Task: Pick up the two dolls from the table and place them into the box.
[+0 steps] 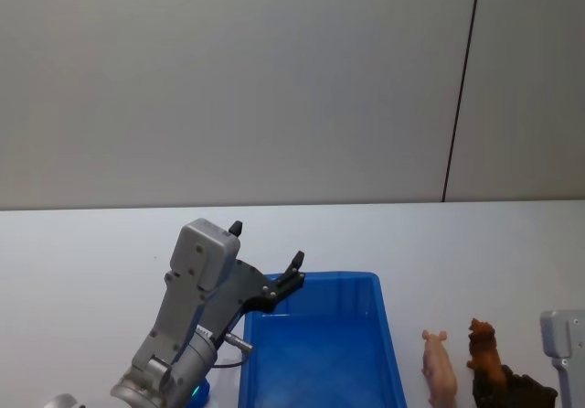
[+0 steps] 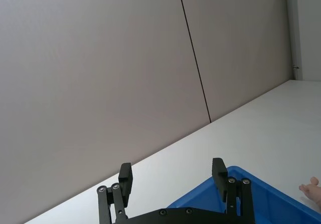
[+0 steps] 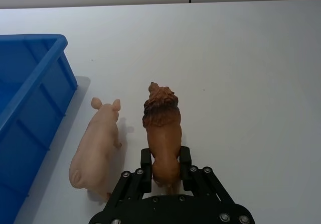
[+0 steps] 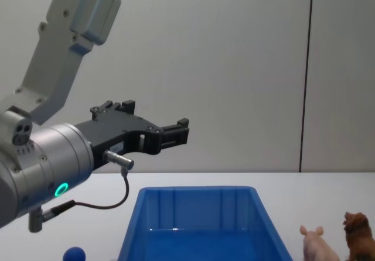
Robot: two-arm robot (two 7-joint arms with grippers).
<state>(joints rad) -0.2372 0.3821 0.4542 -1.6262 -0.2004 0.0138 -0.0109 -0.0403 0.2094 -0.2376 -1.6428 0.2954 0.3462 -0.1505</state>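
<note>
Your right gripper (image 3: 165,154) has its fingers pinching the rump of the lion (image 3: 161,126), which stands on the counter (image 3: 251,83) just beside the pig (image 3: 98,143), right of the blue box (image 1: 338,275). Your left gripper (image 1: 266,243) hovers above the box's left rear corner, fingers spread.

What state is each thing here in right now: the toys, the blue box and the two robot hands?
box: on the table, open-topped, nothing inside where it shows.
pig: on the table between box and lion, untouched.
lion: standing on the table, gripped at its hindquarters.
left gripper: open, empty, raised near the box's far left corner.
right gripper: shut on the lion.
</note>
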